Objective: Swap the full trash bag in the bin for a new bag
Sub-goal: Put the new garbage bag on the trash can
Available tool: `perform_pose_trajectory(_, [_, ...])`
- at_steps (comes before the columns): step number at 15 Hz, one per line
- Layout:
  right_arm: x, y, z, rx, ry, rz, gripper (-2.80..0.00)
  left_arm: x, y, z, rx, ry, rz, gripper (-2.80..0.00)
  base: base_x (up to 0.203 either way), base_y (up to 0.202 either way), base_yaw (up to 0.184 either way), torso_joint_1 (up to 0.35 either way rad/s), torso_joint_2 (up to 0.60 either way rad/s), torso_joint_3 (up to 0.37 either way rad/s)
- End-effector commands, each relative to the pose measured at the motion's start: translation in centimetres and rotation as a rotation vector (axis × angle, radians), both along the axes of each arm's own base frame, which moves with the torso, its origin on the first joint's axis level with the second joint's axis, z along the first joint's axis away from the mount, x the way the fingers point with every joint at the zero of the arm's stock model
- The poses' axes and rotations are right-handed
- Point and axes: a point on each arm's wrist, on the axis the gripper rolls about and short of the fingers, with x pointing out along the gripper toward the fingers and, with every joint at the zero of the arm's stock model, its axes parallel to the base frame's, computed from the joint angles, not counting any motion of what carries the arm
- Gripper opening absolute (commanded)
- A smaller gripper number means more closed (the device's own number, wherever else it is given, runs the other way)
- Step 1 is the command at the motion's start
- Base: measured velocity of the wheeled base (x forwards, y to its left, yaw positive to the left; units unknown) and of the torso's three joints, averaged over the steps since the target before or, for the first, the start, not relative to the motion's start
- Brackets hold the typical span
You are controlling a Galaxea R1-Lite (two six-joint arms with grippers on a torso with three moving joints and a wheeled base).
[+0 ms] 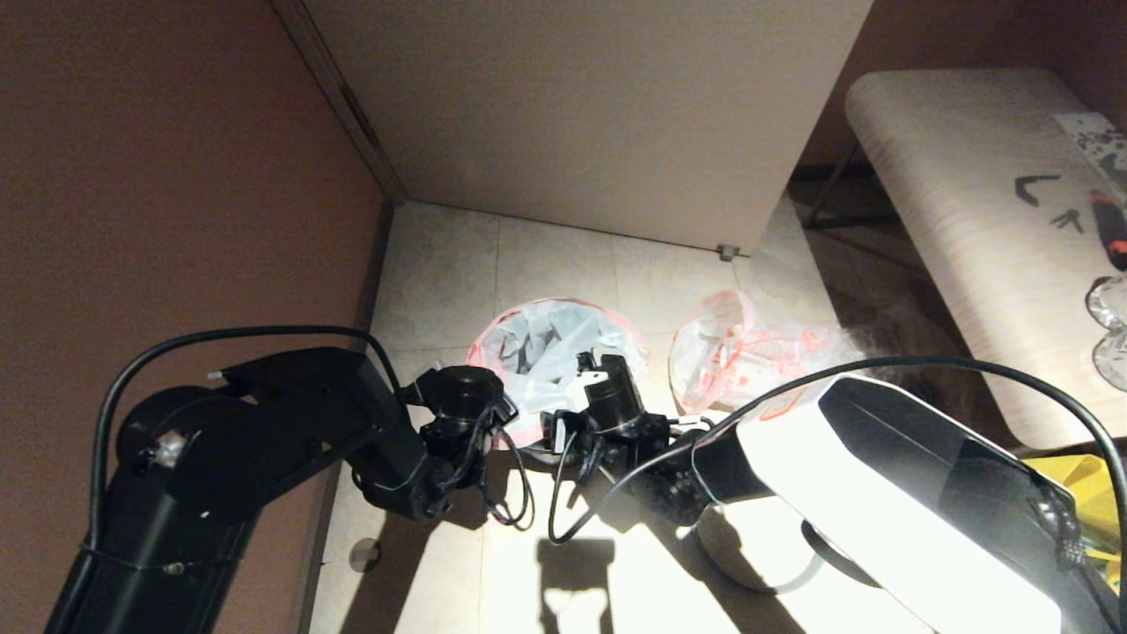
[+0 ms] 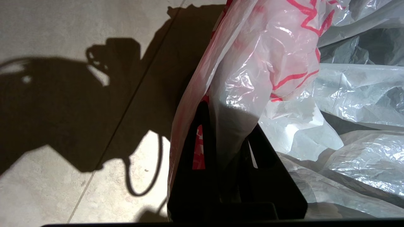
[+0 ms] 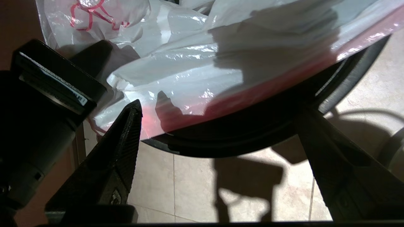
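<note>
new bag (image 1: 550, 339) is sitting in bin (image 3: 252, 138) | left gripper (image 2: 225, 142) is pinching its edge | right gripper (image 3: 217, 132) is hanging open | your pull is risking tearing it, tipping bin

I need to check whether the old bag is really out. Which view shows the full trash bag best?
The head view: the full bag lies whole on the floor beside the bin, which the new bag lines. The left and right wrist views show only the new bag and floor, not the full one.

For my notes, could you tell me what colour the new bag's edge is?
Pinkish-red, on the new bag; clearest in the right wrist view.
</note>
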Motion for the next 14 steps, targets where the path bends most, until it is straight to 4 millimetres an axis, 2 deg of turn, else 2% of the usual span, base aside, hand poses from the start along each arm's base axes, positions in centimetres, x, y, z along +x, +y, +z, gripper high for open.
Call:
perform_pose_trajectory(1, [0.5, 0.4, -1.0, -0.003, 0.004, -0.003, 0.0, 0.0, 0.0, -0.1, -0.004, -0.004, 0.005, -2.8, 0.0, 0.0, 0.0, 0.0, 0.0, 0.0])
perform_pose_trajectory(4, [1.0, 0.4, -1.5, -0.008, 0.01, -0.009, 0.0, 0.0, 0.0, -0.1, -0.002, -0.003, 0.005, -2.8, 0.0, 0.0, 0.0, 0.0, 0.0, 0.0])
perform_pose_trajectory(5, [1.2, 0.4, -1.6, -0.005, 0.008, -0.01, -2.8, 0.0, 0.0, -0.1, -0.002, -0.002, 0.005, -2.8, 0.0, 0.0, 0.0, 0.0, 0.0, 0.0])
perform_pose_trajectory(9, [1.6, 0.3, -1.6, -0.001, 0.0, -0.018, -2.8, 0.1, 0.0, -0.2, -0.002, -0.002, 0.005, -2.8, 0.0, 0.0, 0.0, 0.0, 0.0, 0.0])
perform_pose_trajectory(14, [3.1, 0.1, -1.6, 0.002, -0.025, -0.036, -2.8, 0.0, 0.0, -0.2, -0.002, -0.001, 0.005, -2.8, 0.0, 0.0, 0.0, 0.0, 0.0, 0.0])
